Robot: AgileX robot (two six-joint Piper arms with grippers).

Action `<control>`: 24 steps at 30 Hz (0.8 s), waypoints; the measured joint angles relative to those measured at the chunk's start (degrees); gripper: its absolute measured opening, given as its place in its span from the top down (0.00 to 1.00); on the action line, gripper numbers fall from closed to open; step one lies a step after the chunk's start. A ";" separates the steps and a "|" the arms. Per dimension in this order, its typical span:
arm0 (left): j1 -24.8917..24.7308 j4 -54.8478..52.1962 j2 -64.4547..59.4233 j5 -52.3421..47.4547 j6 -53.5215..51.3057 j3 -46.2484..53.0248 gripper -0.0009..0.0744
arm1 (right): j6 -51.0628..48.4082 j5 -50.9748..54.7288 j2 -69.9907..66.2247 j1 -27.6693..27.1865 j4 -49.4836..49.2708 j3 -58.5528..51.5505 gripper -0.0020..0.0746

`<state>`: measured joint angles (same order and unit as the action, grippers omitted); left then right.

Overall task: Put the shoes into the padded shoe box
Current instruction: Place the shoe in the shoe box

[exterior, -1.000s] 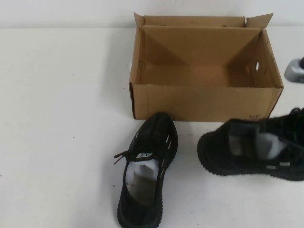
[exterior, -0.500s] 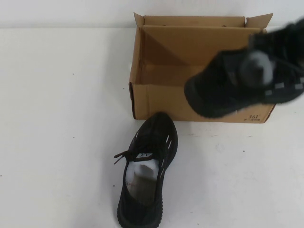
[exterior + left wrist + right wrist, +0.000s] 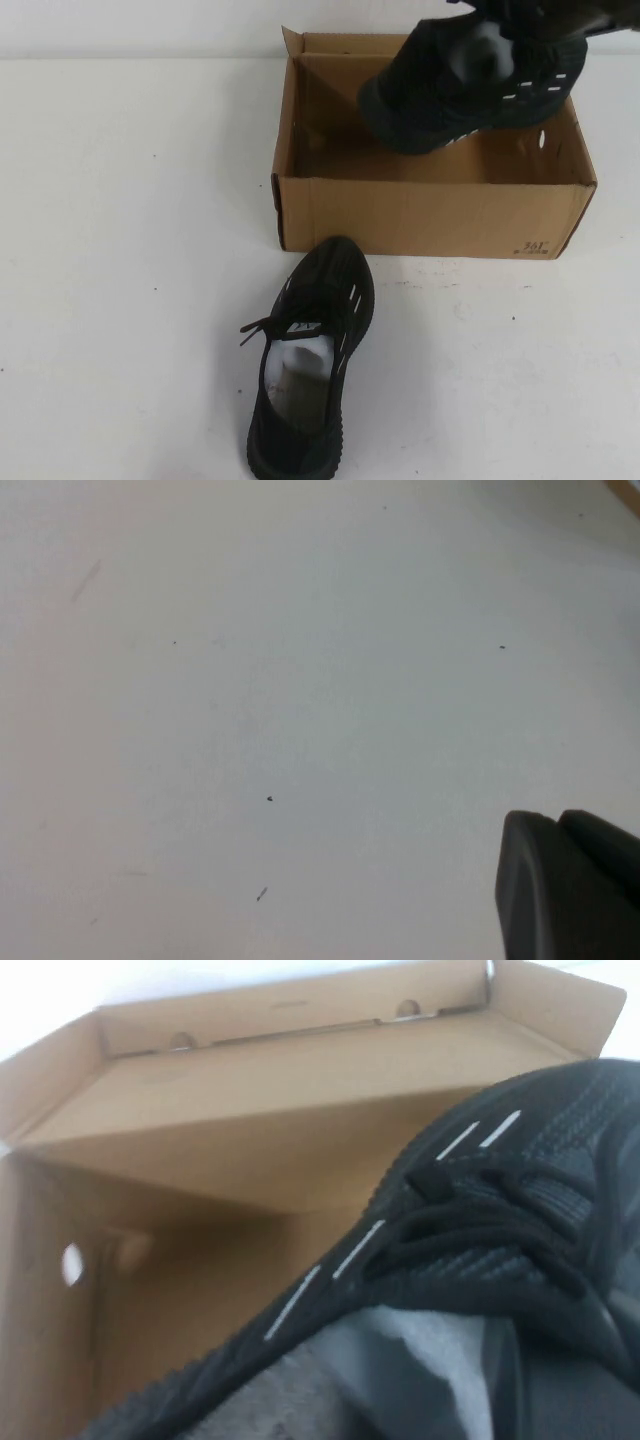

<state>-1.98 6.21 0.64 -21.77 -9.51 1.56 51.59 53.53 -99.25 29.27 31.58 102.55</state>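
Right hand: at the far right of the high view, above the box, mostly out of the picture at the top edge; it carries one shoe, but I cannot tell how its fingers stand.
Held shoe (image 3: pixel 470 85): just below the right hand, in the air over the right part of the box, heel pointing to the robot's left and tilted down; white dashes on its side, white paper inside.
Same shoe from the right wrist (image 3: pixel 480 1290): laces and dashes very close, the box interior behind it.
Padded shoe box (image 3: pixel 430 215): brown cardboard, flaps upright, on the table.
Second shoe (image 3: pixel 305 365): on the table in front of the box, toe near its front wall.
Left hand (image 3: pixel 570 885): only a dark part shows, over bare table (image 3: pixel 250 680); fingers cannot be told.
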 joint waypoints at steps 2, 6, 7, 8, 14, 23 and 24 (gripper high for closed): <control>0.00 0.00 0.00 0.00 0.00 0.00 0.99 | 1.04 -0.21 -3.06 -0.80 0.00 2.07 0.95; 0.00 0.00 0.00 0.00 0.00 0.00 0.99 | 1.99 -1.47 -7.91 -1.15 -0.12 5.17 0.95; 0.00 0.00 0.00 0.00 0.00 0.00 0.99 | 2.42 -1.98 -8.93 -1.23 -0.27 5.89 0.95; 0.00 0.00 0.00 0.00 0.00 0.00 0.99 | 3.19 -2.50 -9.88 -1.23 -0.41 6.85 0.95; 0.00 0.00 0.00 0.00 0.00 0.00 0.99 | 7.31 -5.36 -14.41 -1.37 -0.41 10.95 0.95; 0.00 0.00 0.00 0.00 0.00 0.00 0.99 | 6.58 -6.92 -19.09 -2.29 -0.63 13.52 0.95; 0.00 0.00 0.00 0.00 0.00 0.00 0.99 | 6.58 -7.06 -19.37 -2.57 -0.76 13.63 0.95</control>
<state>-1.98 6.21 0.64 -21.77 -9.51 1.56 58.17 46.47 -118.62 26.70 30.82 116.18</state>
